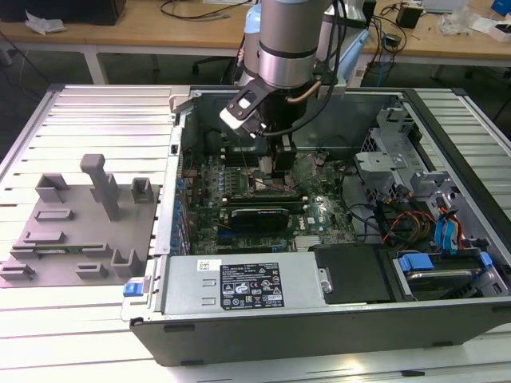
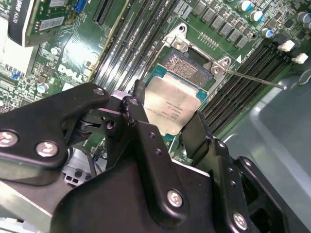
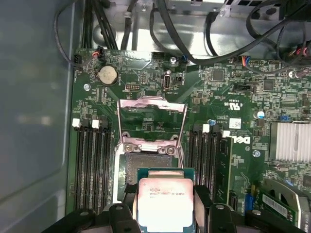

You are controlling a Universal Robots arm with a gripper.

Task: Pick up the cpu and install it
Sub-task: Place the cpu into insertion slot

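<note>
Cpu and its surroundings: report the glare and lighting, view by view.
First wrist view: the cpu lid is washed out by pinkish-white glare, its print faint. Second wrist view: it is evenly lit, while a bright patch bleaches the motherboard. Exterior view: glare whitens the table slats.

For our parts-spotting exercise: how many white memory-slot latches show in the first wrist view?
4 white latches: two on each side of the open socket; more may be hidden.
</note>
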